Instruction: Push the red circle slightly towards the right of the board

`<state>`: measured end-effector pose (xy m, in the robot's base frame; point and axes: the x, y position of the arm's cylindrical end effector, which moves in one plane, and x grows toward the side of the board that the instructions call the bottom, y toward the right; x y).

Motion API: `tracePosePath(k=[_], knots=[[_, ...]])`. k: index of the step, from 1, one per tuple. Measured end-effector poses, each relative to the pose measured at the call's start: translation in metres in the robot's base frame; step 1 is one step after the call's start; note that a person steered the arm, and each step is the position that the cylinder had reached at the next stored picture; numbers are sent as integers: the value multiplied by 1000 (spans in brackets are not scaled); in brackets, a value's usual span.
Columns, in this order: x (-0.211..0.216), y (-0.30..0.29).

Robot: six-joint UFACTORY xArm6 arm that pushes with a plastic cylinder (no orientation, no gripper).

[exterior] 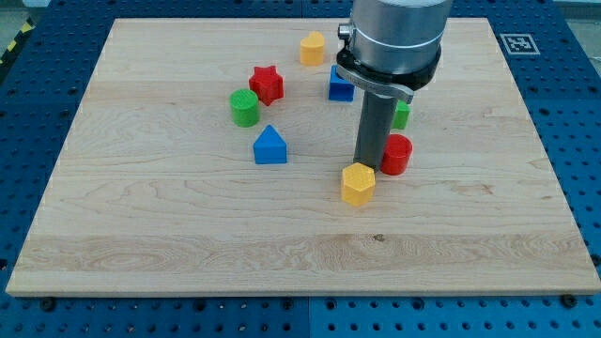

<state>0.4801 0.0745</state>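
Note:
The red circle [397, 154] is a short red cylinder right of the board's middle. My tip [367, 165] stands just to its left, touching or nearly touching its left side. A yellow hexagon block [358, 183] lies directly below my tip, toward the view's bottom, and hides the rod's very end. The arm's grey body covers the area above the red circle.
A green block [402, 115] peeks out right of the rod, just above the red circle. A blue block [340, 84] is partly hidden by the arm. A yellow block [312, 48], red star [267, 84], green cylinder [244, 108] and blue house-shaped block [269, 145] lie to the left.

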Motion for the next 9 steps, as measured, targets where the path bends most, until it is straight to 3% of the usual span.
tracePosePath(k=[4, 7, 9], knots=[[17, 2], [73, 54], [73, 1]])
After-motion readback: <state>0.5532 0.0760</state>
